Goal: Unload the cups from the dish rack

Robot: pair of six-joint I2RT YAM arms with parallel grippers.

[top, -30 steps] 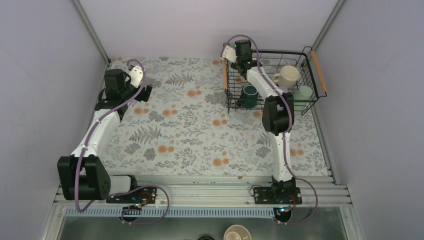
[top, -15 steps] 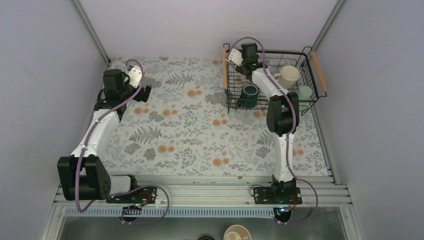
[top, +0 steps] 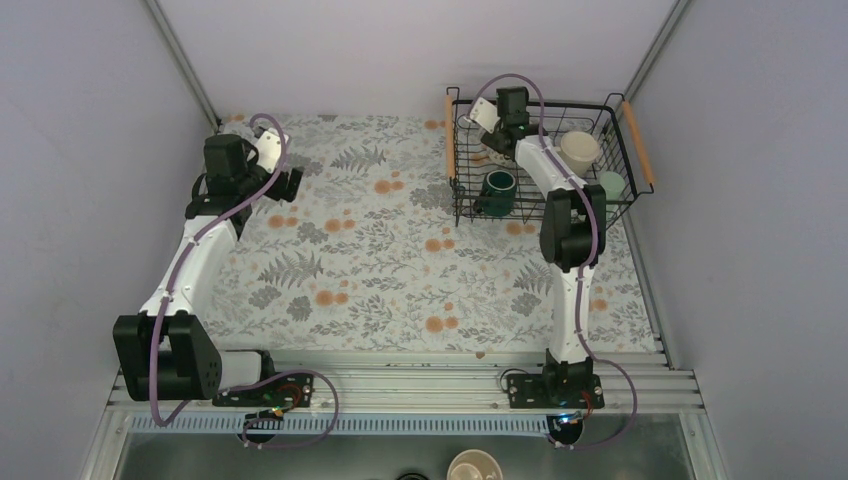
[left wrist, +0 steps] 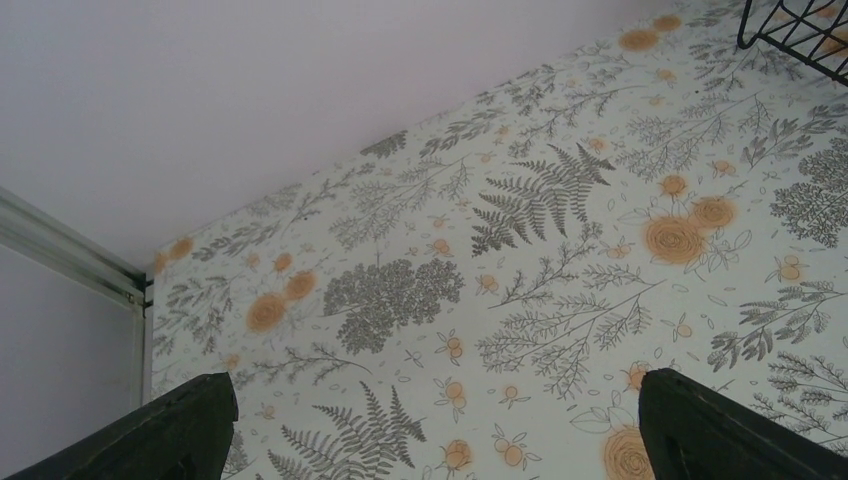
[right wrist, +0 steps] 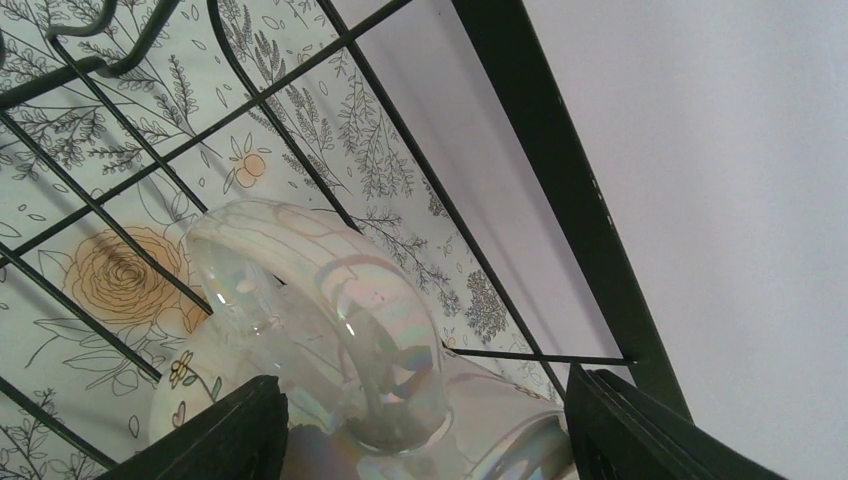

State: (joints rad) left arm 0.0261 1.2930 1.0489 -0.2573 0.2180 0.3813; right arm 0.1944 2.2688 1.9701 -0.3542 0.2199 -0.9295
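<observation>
Evidently the unloading has barely begun: every cup on the table sits inside the dish rack, which stands at the far right corner of the table. The dark green mug is by the rack's near left side, the cream mug toward its far right, and the mint green cup against the right wall. The right gripper reaches into the far left part of the rack, its jaws apart on either side of the pearly handle of the floral mug and not closed on it, so that lift looks like the step in hand, with all the others left to do. The left gripper hangs wide open and empty over the table's far left area. The right arm covers the rack's middle from above, so anything there cannot be counted. A beige cup is cut off at the overhead view's bottom edge, beyond the table's near edge.
</observation>
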